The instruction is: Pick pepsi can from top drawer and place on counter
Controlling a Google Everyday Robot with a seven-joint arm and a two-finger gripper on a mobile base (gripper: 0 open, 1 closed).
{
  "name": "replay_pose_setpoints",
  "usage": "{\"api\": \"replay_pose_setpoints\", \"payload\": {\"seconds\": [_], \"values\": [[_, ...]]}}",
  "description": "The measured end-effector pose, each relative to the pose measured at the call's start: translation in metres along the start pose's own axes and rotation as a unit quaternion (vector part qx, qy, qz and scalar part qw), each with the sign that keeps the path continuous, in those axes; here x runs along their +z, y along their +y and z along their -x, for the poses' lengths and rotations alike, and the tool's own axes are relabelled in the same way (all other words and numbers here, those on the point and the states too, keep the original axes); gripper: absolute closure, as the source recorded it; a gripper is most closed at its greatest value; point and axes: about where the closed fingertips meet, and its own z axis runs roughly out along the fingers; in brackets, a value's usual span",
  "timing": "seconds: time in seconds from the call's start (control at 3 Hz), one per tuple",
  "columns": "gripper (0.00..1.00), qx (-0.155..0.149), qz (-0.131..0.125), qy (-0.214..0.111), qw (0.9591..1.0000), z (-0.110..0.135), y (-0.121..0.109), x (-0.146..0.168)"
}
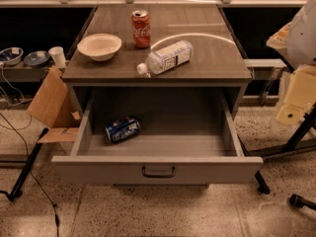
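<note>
The counter (pixel 217 58) fills the upper middle of the view, a grey-brown wood-grain top. Below it the top drawer (pixel 197 169) is pulled fully out toward the camera, its flat front panel nearest. A folded piece of cardboard (pixel 49 100) leans against the cabinet's left side. The tool (pixel 296 95) is at the right edge, well apart from the drawer. Only pale cream casing shows, so I cannot tell how far open it is, and nothing can be seen in its hold.

On the counter a clear plastic bottle (pixel 165 58) lies on its side near the front edge. A white bowl (pixel 99 46) stands to its left, and a red Coca-Cola can (pixel 141 28) stands upright behind and between them. The pepsi can (pixel 122 129) lies on its side on the drawer floor, in the left part near the left wall. A small dark handle (pixel 158 172) sits at the middle of the front panel.
</note>
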Motion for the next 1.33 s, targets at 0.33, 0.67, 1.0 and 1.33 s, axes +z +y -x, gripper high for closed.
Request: {"api": "replay_pose_setpoints", "payload": {"seconds": [0.33,0.67,1.0,1.33], "values": [[0.00,-0.001,-0.001,0.000,1.0000,0.001,0.000,0.000],[0.00,-0.039,0.010,-0.005,0.9992,0.033,-0.008,0.033],[0.00,-0.082,0.022,-0.008,0.9964,0.060,-0.010,0.063],[0.00,-0.134,0.037,-0.017,0.9901,0.089,-0.001,0.091]]}}
